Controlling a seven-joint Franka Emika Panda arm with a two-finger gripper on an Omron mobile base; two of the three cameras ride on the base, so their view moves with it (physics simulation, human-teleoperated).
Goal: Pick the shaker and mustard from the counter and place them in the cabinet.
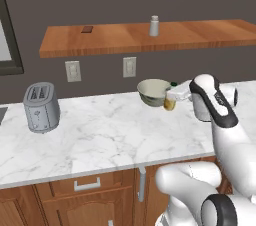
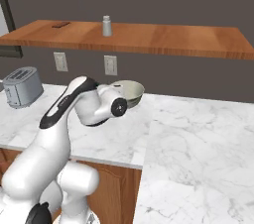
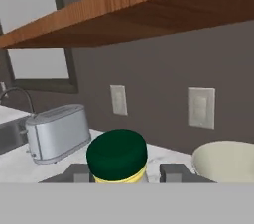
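Yellow mustard (image 3: 118, 158) clamped in gripper (image 3: 126, 173) beside bowl (image 1: 153, 91); shaker (image 1: 154, 26) upright on cabinet (image 1: 125, 40).

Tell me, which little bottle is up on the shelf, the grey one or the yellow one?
The grey shaker stands upright on the shelf. The yellow mustard, with its dark green cap, is down by the bowl, between the gripper's fingers.

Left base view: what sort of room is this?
A kitchen, it seems, and a rendered one: a marble counter over wooden drawers carries a toaster and a bowl, with a wooden wall shelf and wall outlets above.
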